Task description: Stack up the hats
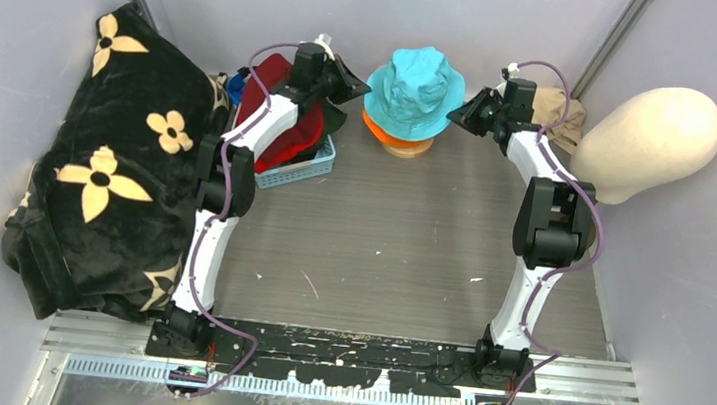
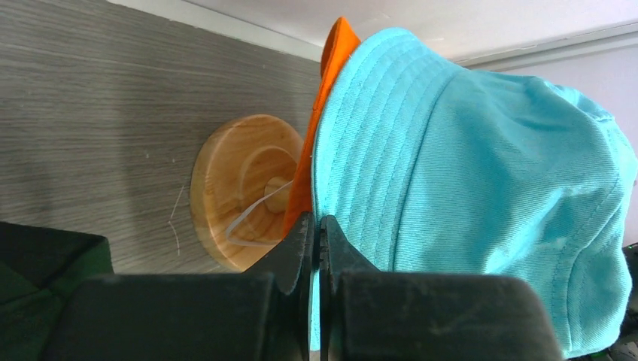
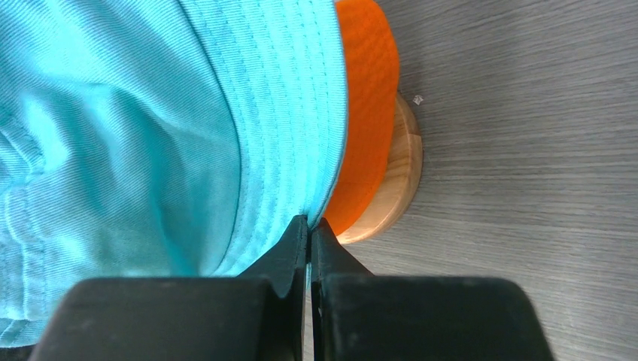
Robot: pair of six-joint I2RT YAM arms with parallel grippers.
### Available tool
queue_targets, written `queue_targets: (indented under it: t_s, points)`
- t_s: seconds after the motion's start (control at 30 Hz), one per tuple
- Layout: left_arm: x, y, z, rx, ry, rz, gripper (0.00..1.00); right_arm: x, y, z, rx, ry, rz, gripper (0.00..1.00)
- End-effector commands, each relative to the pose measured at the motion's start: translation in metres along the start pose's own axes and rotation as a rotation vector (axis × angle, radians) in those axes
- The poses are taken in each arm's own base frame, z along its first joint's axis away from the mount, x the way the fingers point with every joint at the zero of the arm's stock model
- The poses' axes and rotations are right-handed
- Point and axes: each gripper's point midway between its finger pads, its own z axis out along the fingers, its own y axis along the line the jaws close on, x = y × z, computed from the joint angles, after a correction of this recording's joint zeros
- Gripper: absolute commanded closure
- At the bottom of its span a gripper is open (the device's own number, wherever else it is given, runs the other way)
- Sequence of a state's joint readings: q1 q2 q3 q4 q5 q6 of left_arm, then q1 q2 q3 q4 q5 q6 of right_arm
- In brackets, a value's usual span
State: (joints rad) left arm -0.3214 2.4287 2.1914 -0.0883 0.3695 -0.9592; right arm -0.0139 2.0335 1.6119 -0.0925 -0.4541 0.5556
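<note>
A teal bucket hat (image 1: 415,86) sits over an orange bucket hat (image 1: 394,136) on a round wooden stand (image 1: 410,151) at the back middle of the table. My left gripper (image 1: 358,88) is shut on the left edge of the teal brim. In the left wrist view my left gripper (image 2: 317,218) pinches the teal hat (image 2: 466,173) beside the orange hat (image 2: 331,68). My right gripper (image 1: 460,113) is shut on the right edge of the brim. The right wrist view shows my right gripper (image 3: 309,220) on the teal hat (image 3: 150,113), above the orange hat (image 3: 369,98).
A blue basket (image 1: 303,169) behind the left arm holds a red hat (image 1: 286,135), with a blue cap (image 1: 236,84) and a dark green cap (image 1: 333,117) beside it. A black flowered blanket (image 1: 107,166) fills the left side. A beige rag (image 1: 557,108) and a cream head form (image 1: 653,138) stand at the back right.
</note>
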Motion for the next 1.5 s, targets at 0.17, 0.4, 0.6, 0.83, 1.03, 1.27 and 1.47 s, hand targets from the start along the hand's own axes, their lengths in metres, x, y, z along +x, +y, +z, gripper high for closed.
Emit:
queue_targets:
  t_s: [0.17,0.4,0.6,0.83,1.03,1.27,1.47]
  points:
    - [-0.012,0.005,-0.011,-0.051,-0.035,0.051,1.0,0.006,-0.013,0.019,0.031,0.004,-0.012,0.99]
    - [-0.01,0.015,-0.013,-0.097,-0.026,0.075,1.0,0.016,-0.02,0.029,0.039,0.016,-0.011,0.99]
    - [-0.007,0.024,-0.012,-0.136,-0.01,0.082,1.0,0.013,-0.017,0.027,0.037,0.008,-0.018,0.99]
    - [-0.027,0.008,-0.029,-0.168,-0.054,0.142,0.81,-0.002,-0.006,0.012,0.045,-0.04,-0.047,0.74]
    - [-0.049,-0.015,-0.057,-0.205,-0.105,0.215,0.62,-0.018,0.009,-0.016,0.073,-0.098,-0.079,0.49]
    - [-0.07,-0.056,-0.102,-0.18,-0.201,0.268,0.61,-0.029,0.036,-0.077,0.098,-0.195,-0.134,0.45]
    - [-0.077,-0.062,-0.148,-0.308,-0.26,0.377,0.61,-0.02,0.08,-0.119,0.071,-0.241,-0.243,0.44]
